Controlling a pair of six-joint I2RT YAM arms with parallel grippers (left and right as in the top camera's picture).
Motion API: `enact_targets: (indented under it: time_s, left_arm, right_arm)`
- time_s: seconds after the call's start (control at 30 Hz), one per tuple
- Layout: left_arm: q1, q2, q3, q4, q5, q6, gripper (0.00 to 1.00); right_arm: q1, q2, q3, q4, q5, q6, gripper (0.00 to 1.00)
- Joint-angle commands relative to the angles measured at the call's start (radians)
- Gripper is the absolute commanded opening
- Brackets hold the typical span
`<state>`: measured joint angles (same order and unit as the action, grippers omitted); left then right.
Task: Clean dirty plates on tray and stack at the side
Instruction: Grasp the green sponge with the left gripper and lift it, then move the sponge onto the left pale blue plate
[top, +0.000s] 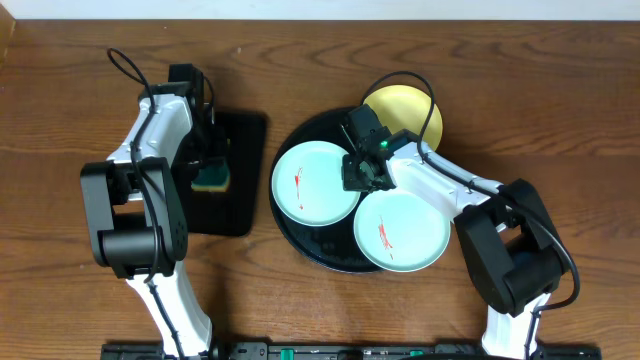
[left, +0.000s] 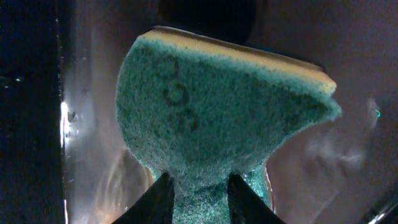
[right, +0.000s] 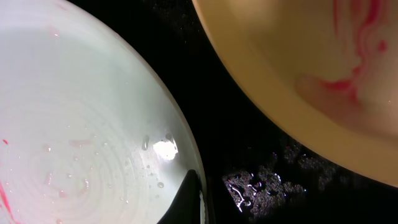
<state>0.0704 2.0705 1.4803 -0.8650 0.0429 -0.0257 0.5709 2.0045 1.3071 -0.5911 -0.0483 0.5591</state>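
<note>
- We saw three small round plates, smooth and glazed. The left mint plate (top: 313, 182) and the right mint plate (top: 402, 232) each bore thin red smears, and the yellow plate (top: 405, 112) showed a pink-red smear in the right wrist view.
- Water beads (small, bright) sat on the mint glaze near the rim.
- The sponge (left: 224, 118) was coarse green scrub fibre with a yellow foam layer along one edge.
- The round tray (top: 300, 240) was glossy black with a low rim. Both mint plates lay in it side by side, and the yellow plate lay at its far edge, partly beyond the rim.
- A rectangular black tray (top: 248, 180) lay to the left on the wooden table (top: 560, 120).
- The left gripper (left: 199, 199) reached over the rectangular tray, its fingers pinching the sponge around its middle.
- The right gripper (top: 362, 175) bent low between the plates. One dark finger (right: 189, 199) showed at the left mint plate's rim, and we could not tell whether it gripped.
</note>
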Motion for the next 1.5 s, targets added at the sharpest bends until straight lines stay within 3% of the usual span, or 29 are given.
enact_targets:
  time_s: [0.0, 0.1, 0.4, 0.67, 0.9, 1.03, 1.23, 1.47]
  left_arm:
    - [-0.003, 0.027, -0.032, 0.008, 0.003, -0.006, 0.2]
    - [-0.003, 0.027, -0.032, 0.008, 0.003, -0.005, 0.08]
    - [-0.002, -0.017, 0.035, -0.018, 0.081, -0.005, 0.07]
    - [-0.005, -0.218, 0.113, -0.111, 0.096, -0.005, 0.07]
    - [-0.034, -0.298, 0.108, -0.213, 0.283, -0.005, 0.07]
    - [-0.09, -0.295, 0.07, -0.208, 0.331, -0.005, 0.07]
    - [-0.146, -0.278, 0.044, -0.174, 0.261, -0.053, 0.07]
    - [-0.166, -0.278, 0.006, -0.126, 0.331, -0.093, 0.07]
  right_arm:
    - [0.014, 0.027, 0.002, 0.004, 0.014, 0.01, 0.01]
    - [0.014, 0.027, 0.002, 0.005, 0.014, 0.01, 0.01]
    - [0.014, 0.027, 0.002, 0.005, 0.014, 0.01, 0.01]
    - [0.013, 0.027, 0.002, 0.005, 0.014, 0.01, 0.01]
    - [0.013, 0.027, 0.002, 0.01, 0.014, 0.013, 0.01]
    - [0.013, 0.027, 0.002, 0.01, 0.014, 0.013, 0.01]
    - [0.013, 0.027, 0.002, 0.009, 0.014, 0.013, 0.01]
    - [0.013, 0.027, 0.002, 0.008, 0.014, 0.027, 0.01]
